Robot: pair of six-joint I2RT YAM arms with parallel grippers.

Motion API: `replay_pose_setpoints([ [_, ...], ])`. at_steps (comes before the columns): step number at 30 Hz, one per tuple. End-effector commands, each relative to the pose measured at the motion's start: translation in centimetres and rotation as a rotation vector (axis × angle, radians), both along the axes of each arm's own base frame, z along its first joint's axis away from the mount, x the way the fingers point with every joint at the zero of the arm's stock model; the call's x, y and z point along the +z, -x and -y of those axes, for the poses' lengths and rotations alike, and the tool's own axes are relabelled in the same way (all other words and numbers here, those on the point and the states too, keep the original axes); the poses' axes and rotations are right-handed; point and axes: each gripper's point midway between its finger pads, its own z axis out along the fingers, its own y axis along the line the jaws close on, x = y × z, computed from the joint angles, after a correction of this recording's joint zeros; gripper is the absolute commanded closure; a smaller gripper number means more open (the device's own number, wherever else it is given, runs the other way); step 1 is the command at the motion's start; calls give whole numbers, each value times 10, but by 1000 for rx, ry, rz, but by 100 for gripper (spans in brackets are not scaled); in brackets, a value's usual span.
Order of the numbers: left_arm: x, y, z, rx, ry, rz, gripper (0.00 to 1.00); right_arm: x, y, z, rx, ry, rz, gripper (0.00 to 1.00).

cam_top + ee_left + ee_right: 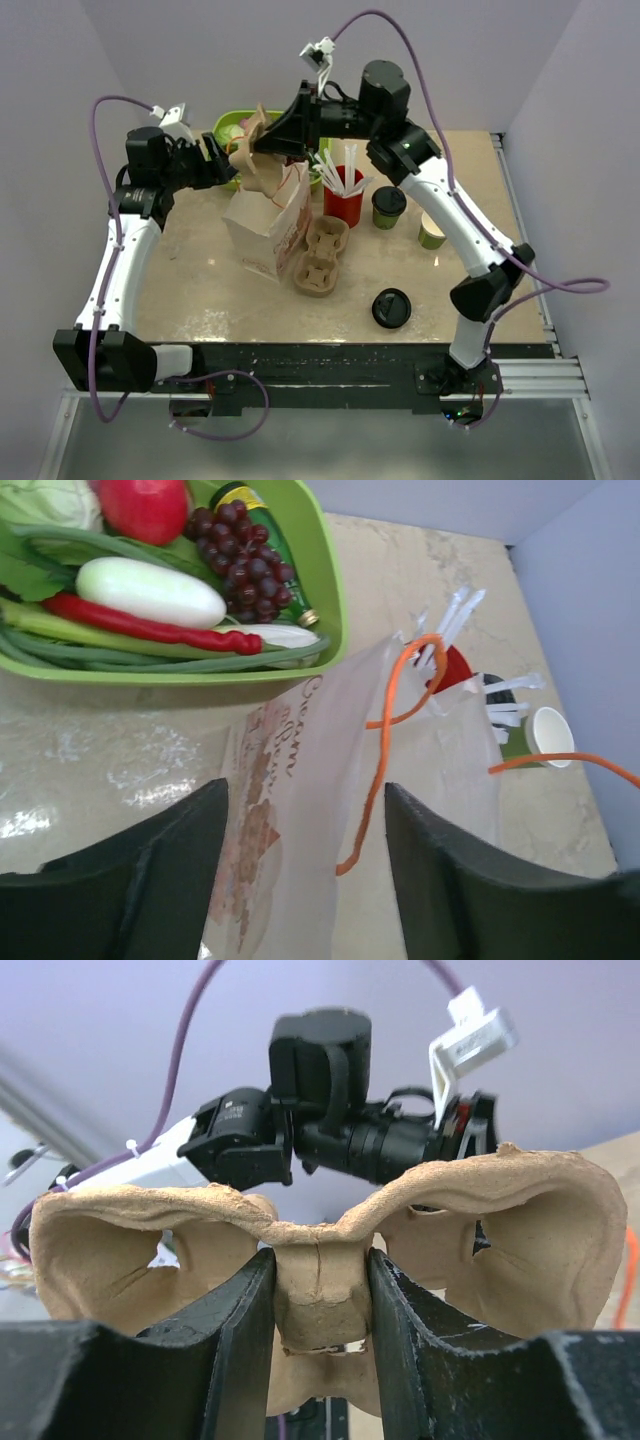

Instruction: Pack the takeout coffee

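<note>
The takeout coffee (388,207), a small green cup with a black lid, stands on the table right of the red cup. A second green cup (432,230) stands open beside it and also shows in the left wrist view (548,736). A loose black lid (391,308) lies near the front. My right gripper (266,140) (320,1330) is shut on the centre post of a brown cup carrier (320,1280) and holds it above the open paper bag (266,222). My left gripper (224,168) (305,880) is open, with the bag's wall (300,810) between its fingers.
A red cup with white sticks (343,200) stands right of the bag. A second brown carrier (320,256) lies in front of it. A green tray of vegetables and fruit (330,600) sits at the back left. The bag has orange handles (385,750).
</note>
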Motion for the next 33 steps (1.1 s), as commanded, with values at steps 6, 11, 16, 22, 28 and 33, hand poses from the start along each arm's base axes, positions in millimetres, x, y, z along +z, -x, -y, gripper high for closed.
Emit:
replay_pose_setpoints([
  [6,12,-5,18,-175,88,73,79,-48,-2,-39,136,77,-171,59],
  [11,12,-3,20,-197,100,69,100,-89,-19,-43,74,186,-240,61],
  [16,17,4,20,-198,93,91,100,-104,-26,-34,-15,246,-228,61],
  [22,18,7,20,-213,72,91,100,-137,-58,-18,-189,367,-232,60],
  [28,14,11,23,-251,58,80,100,-142,-81,-8,-267,413,-165,61],
  [33,19,15,22,-259,43,100,100,-149,-89,-5,-289,438,-88,60],
])
